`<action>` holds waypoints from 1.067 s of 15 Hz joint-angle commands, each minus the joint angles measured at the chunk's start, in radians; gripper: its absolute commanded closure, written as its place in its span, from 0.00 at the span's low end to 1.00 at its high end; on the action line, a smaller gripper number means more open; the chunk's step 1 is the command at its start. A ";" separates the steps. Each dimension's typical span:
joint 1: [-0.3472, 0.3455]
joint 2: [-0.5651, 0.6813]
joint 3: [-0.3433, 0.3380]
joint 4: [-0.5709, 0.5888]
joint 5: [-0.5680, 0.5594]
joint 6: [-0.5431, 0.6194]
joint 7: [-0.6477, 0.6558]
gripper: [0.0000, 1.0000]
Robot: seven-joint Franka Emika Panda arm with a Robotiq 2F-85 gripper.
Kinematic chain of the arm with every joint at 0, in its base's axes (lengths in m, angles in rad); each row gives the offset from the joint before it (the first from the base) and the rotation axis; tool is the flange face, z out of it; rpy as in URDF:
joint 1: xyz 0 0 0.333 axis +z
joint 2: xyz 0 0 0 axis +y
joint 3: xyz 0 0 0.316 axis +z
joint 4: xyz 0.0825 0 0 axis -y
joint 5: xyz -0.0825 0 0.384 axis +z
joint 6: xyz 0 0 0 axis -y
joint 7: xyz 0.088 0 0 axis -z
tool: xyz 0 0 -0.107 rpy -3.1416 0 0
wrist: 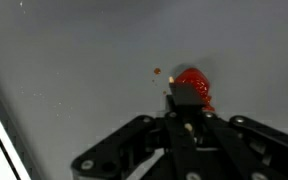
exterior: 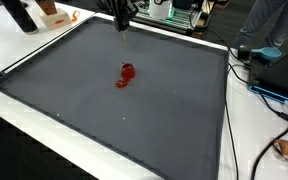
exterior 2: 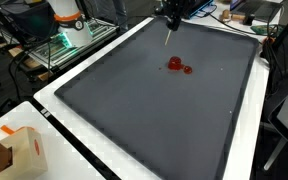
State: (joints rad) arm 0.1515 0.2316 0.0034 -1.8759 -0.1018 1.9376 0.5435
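Observation:
A small red object (exterior: 126, 73) with a smaller red piece beside it lies near the middle of a dark grey mat (exterior: 74, 110). It shows in both exterior views (exterior 2: 176, 65) and in the wrist view (wrist: 196, 82). My gripper (exterior: 121, 20) hangs above the far edge of the mat (exterior 2: 134, 110), well above and behind the red object. Its fingers (wrist: 187, 112) are shut on a thin light-coloured tool (wrist: 184, 97) that points down at the mat (exterior 2: 167, 38). The tool's tip does not touch the mat or the red object.
The mat lies on a white table (exterior: 24, 55). A cardboard box (exterior 2: 14, 150) stands at one table corner. Cables (exterior: 254, 95) run along one side. Equipment and a white and orange object (exterior 2: 66, 15) crowd the far edge.

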 commanded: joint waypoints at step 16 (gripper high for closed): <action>-0.028 -0.091 0.026 -0.091 0.081 0.058 -0.105 0.87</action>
State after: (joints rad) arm 0.1359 0.1408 0.0169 -1.9689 -0.0191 1.9973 0.4374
